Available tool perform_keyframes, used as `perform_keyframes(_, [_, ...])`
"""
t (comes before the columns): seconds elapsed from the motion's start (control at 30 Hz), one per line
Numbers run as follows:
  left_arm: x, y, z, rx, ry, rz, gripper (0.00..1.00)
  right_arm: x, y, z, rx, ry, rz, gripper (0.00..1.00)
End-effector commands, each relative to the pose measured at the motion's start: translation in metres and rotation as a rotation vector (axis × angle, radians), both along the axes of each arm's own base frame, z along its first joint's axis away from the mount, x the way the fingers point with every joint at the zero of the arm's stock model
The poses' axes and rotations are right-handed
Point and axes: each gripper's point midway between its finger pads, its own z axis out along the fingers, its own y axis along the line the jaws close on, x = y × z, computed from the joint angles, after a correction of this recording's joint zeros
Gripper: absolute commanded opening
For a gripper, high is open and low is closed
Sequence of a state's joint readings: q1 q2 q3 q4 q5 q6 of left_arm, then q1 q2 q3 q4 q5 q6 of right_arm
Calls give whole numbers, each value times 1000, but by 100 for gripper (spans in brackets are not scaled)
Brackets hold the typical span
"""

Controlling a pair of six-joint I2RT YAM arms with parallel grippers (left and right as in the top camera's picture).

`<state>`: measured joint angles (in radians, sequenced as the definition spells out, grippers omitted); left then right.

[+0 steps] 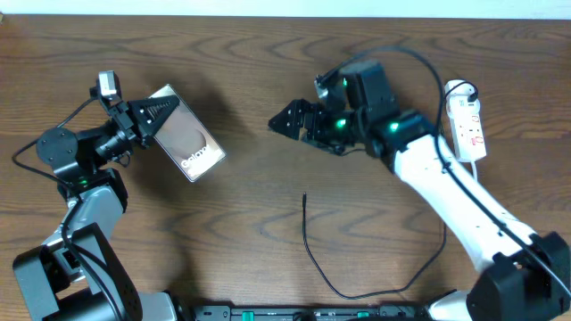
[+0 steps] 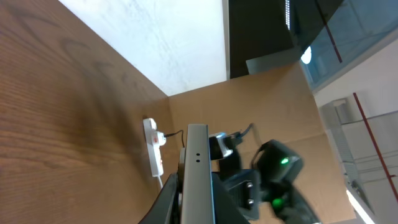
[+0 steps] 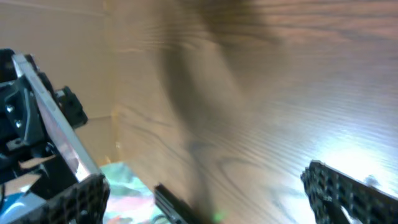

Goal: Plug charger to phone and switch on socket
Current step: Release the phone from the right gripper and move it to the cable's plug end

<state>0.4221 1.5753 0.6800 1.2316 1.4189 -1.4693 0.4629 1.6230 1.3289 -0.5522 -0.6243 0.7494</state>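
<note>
Charger (image 1: 304,223): your right gripper (image 1: 284,123), jaws apart, should pinch near its tip; left gripper (image 1: 157,114) clamps phone (image 1: 189,141).

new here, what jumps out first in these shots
The left hand grips a flat silvery rectangular phone at the left of the wooden table. The right hand hovers open mid-table, the thin black charger cable lies loose in front, and the narrow white power strip sits far right.
</note>
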Motion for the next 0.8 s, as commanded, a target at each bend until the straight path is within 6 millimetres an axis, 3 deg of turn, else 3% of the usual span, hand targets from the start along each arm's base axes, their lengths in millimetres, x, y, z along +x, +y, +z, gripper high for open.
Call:
perform_keyframes(0.0, [-4, -1, 6, 22, -32, -16, 8, 14, -23, 13, -173, -114, -40, 99])
perform_keyframes(0.13, [-4, -1, 6, 31, -44, -16, 8, -8, -39, -8, -284, 1, -45, 99])
perform_keyframes(0.3, [-4, -1, 6, 31, -44, -16, 8, -37, -64, -49, -513, 143, -62, 99])
perform_keyframes(0.57, [-5, -2, 6, 32, -44, -23, 8, -72, -45, -123, -651, 330, 76, 99])
perform_keyframes(0.77, [-5, -2, 6, 40, -53, -26, 7, -85, -40, -166, -720, 444, 100, 99])
